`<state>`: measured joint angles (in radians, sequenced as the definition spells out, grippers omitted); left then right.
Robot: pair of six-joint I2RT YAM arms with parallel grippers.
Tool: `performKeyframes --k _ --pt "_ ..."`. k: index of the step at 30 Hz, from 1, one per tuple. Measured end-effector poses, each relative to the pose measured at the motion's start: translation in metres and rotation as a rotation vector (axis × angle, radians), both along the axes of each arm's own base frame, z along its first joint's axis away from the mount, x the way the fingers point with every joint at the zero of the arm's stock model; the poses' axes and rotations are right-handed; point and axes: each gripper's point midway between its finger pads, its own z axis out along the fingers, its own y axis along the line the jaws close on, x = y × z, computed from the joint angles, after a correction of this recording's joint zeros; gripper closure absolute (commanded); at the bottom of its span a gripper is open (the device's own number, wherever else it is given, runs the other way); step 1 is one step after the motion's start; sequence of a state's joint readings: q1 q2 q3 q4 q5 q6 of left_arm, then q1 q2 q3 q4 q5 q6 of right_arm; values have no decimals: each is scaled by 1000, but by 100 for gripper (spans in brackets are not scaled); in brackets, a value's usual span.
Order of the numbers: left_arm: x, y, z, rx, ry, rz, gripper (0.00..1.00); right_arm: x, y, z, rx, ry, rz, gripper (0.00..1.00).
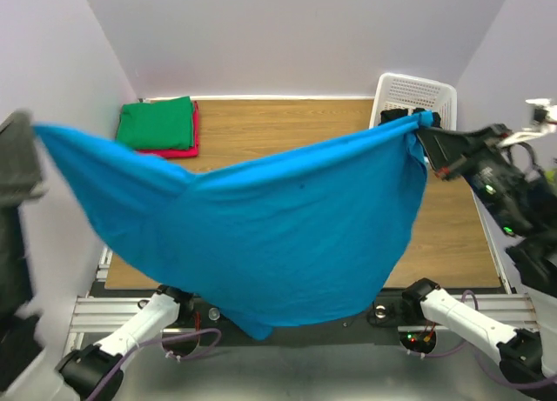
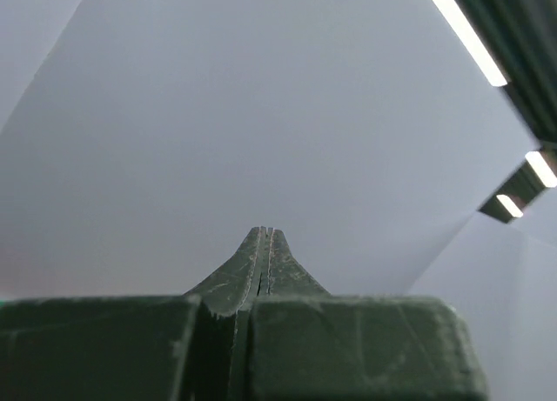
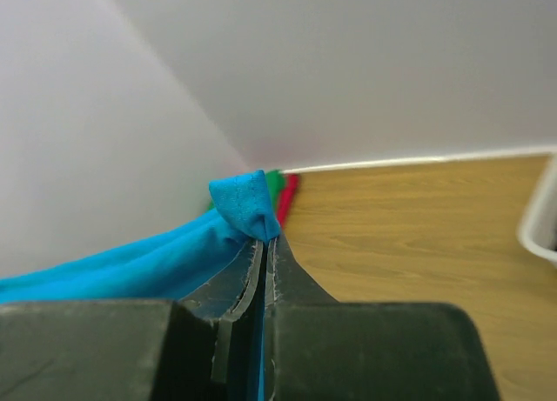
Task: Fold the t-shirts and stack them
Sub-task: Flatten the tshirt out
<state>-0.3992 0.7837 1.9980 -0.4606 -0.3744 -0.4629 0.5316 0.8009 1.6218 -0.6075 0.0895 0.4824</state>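
The turquoise-blue t-shirt point(image 1: 270, 227) hangs spread in the air above the table, stretched between my two grippers and sagging in the middle. My left gripper point(image 1: 30, 127) holds its left corner high at the far left; in the left wrist view the gripper point(image 2: 264, 231) is shut and points at the wall, with no cloth showing. My right gripper point(image 1: 424, 123) is shut on the right corner, and the pinched cloth point(image 3: 244, 205) shows at the gripper's tip point(image 3: 265, 240). The green t-shirt point(image 1: 158, 123) lies folded on the red-pink one point(image 1: 187, 150) at the back left.
The white lattice basket point(image 1: 416, 96) stands at the back right, just behind my right gripper, with something dark point(image 1: 393, 116) at its near rim. The wooden table point(image 1: 287, 123) is walled by lilac panels on the left, back and right.
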Motion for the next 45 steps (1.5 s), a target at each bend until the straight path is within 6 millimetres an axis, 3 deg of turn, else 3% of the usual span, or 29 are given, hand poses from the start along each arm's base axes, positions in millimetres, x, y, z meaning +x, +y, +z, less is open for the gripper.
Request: performKeyframes --k 2,3,5,6,9,11,12,13,14,15,16,17,18,19,21,22,24,25,28,31,33,35,39,40,42,45 --pt "44 -11 -12 18 73 40 100 30 -7 -25 -20 73 -116 100" --pt "76 -20 -24 38 127 64 100 50 -10 -43 -40 124 -190 100" --pt "143 -38 -58 86 252 119 100 84 -7 -74 -87 196 -277 100" --pt "173 -46 -76 118 314 141 100 110 -3 -103 -136 258 -337 99" --pt "293 -70 -166 235 538 177 100 160 6 -168 -263 393 -435 99" --pt "355 -66 -233 281 685 203 100 202 15 -229 -379 508 -501 91" --pt "391 -62 -283 311 789 209 93 218 17 -257 -429 559 -518 83" --pt "416 -60 -326 338 875 208 73 232 16 -288 -481 616 -530 58" --pt "429 -58 -354 361 938 205 56 240 13 -305 -507 648 -542 45" --pt "445 -56 -389 385 1012 199 2 251 10 -329 -543 697 -552 37" --pt "461 -56 -423 409 1084 183 1 261 7 -350 -590 736 -547 27" --pt "471 -58 -443 436 1126 163 1 266 5 -362 -612 759 -544 24" --pt "479 -63 -445 446 1136 136 1 271 3 -371 -628 778 -538 22" --pt "485 -67 -465 461 1169 117 1 273 2 -374 -631 784 -535 21" --pt "485 -73 -466 476 1173 86 1 275 5 -367 -621 771 -514 21" --pt "482 -76 -459 480 1162 72 1 275 6 -363 -615 761 -505 15" --pt "476 -81 -429 475 1098 50 1 273 11 -338 -573 711 -487 11" --pt "471 -84 -417 472 1072 40 1 271 13 -330 -563 694 -470 0" --pt "434 -89 -368 454 971 13 1 259 20 -298 -500 624 -414 0" --pt "389 -90 -343 409 908 1 1 234 25 -284 -444 583 -334 0" --pt "359 -87 -355 376 919 -4 1 219 27 -290 -433 591 -292 0" --pt "334 -82 -382 347 963 -1 1 203 29 -307 -439 619 -253 0" --pt "289 -73 -479 331 1159 -11 1 178 30 -354 -466 716 -191 0" --pt "284 -73 -489 331 1182 -15 1 171 30 -370 -483 755 -178 0" --pt "268 -71 -530 339 1276 -24 1 168 31 -390 -498 805 -166 0" --pt "272 -72 -551 342 1318 -25 1 169 33 -417 -517 872 -165 0"
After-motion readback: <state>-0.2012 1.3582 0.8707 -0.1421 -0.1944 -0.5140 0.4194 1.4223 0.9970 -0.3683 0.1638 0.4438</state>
